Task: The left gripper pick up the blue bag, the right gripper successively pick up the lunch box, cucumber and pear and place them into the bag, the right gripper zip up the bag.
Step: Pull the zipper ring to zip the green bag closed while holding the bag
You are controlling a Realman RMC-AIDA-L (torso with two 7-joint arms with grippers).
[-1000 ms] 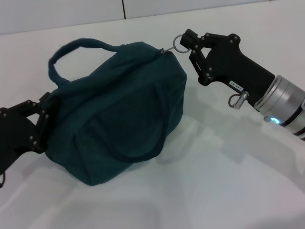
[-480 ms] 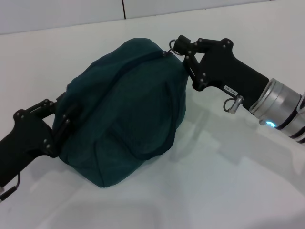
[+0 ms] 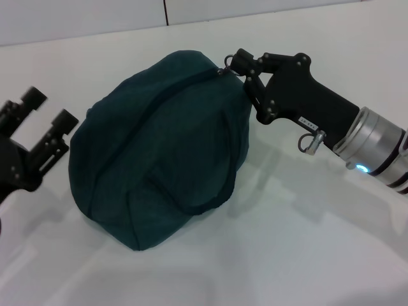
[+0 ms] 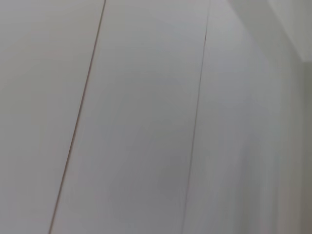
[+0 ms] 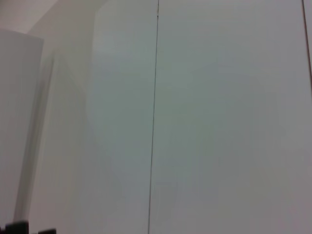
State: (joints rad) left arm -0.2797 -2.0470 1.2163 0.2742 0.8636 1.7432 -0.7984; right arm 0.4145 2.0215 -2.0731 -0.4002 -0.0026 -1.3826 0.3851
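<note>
The blue bag [image 3: 159,146] lies bulging on the white table, and its top zipper [image 3: 185,86] runs closed up to the right end. My right gripper [image 3: 240,64] is at that end, shut on the metal zipper pull [image 3: 231,61]. At the left, my left gripper [image 3: 48,109] stands open a little way off the bag's left end and touches nothing. One loop handle [image 3: 194,204] hangs down the bag's front. The lunch box, cucumber and pear are out of view. Both wrist views show only white panels.
The white table [image 3: 306,242] spreads in front of and to the right of the bag. A white wall with a dark seam [image 3: 164,11] runs along the back edge.
My left gripper has let go of the bag's left end, opened and drawn back to the left. The raised handle has dropped. The right gripper has stayed at the zipper pull.
</note>
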